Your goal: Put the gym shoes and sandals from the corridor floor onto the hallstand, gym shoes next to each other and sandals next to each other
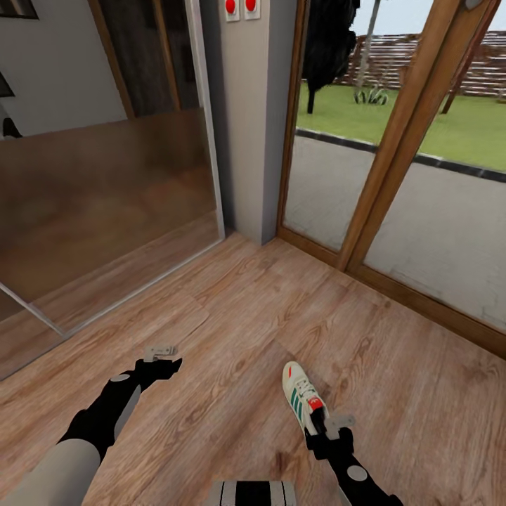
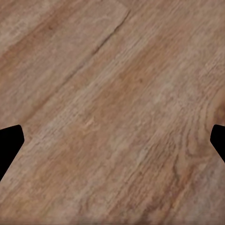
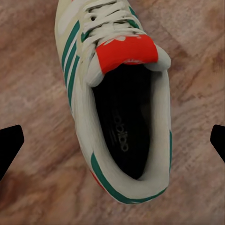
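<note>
Corridor corner, task at an early stage. One gym shoe (image 1: 301, 398) lay on the wood floor (image 1: 232, 316) at about 5 o'clock in my head view, toe pointing toward 11 o'clock, heel nearest the robot. I had my right pincer (image 1: 330, 430) poised directly over its heel; in the right wrist view the shoe (image 3: 117, 108) sat centred between the spread fingertips (image 3: 9, 143), which stood clear of both sides, so the pincer was released and held nothing. My left pincer (image 1: 160, 351), at about 7 o'clock, hung over bare planks (image 2: 112, 112), fingertips (image 2: 8, 145) likewise wide apart and empty. A mirrored sliding panel (image 1: 105, 197) ran from 9 to 11 o'clock and glazed doors (image 1: 393, 176) from 1 to 3 o'clock. I judged that no shoe had yet been lifted; the grasp, carry and pairing all remained.
</note>
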Robot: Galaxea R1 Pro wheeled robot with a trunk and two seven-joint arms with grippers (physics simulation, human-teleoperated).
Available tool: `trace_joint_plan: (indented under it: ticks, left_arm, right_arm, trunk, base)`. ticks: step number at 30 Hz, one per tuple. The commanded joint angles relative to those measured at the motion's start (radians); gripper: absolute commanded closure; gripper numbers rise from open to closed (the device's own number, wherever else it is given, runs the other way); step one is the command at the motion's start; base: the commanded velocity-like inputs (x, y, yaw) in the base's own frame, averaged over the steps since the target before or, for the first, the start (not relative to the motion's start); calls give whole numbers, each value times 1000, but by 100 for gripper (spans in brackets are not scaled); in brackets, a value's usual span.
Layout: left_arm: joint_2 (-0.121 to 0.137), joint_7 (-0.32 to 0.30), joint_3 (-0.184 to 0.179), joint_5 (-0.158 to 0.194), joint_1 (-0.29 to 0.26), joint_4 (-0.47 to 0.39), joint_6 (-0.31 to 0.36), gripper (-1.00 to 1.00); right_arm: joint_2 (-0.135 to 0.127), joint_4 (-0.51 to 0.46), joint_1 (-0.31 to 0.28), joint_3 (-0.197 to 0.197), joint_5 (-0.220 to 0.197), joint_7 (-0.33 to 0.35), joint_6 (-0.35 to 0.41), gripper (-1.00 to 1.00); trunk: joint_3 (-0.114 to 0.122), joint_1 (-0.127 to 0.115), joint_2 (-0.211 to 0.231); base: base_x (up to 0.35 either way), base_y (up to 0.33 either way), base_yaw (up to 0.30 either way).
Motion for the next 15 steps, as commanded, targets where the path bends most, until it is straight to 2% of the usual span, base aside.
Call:
trace_joint_plan:
  ticks: [1,11,15]
  left_arm:
    - [0,-6,3,2,0,-2,7,-100]
    - [0,-8,3,2,1,-2,2,-100]
    - [0,-9,3,2,1,-2,-1,-100]
  right_arm:
    - [1,1,-1,-8,10,-1,-8,-100]
    - [-1,2,-1,-9,10,-3,-28,-100]
    - [-1,1,-1,-10,10,-3,-31,-100]
  trunk:
    - [-1,0,0]
    - [-3,0,0]
    - [-5,0,0]
  base:
    - [0,0,0]
    - [0,0,-2]
    - [0,0,-108]
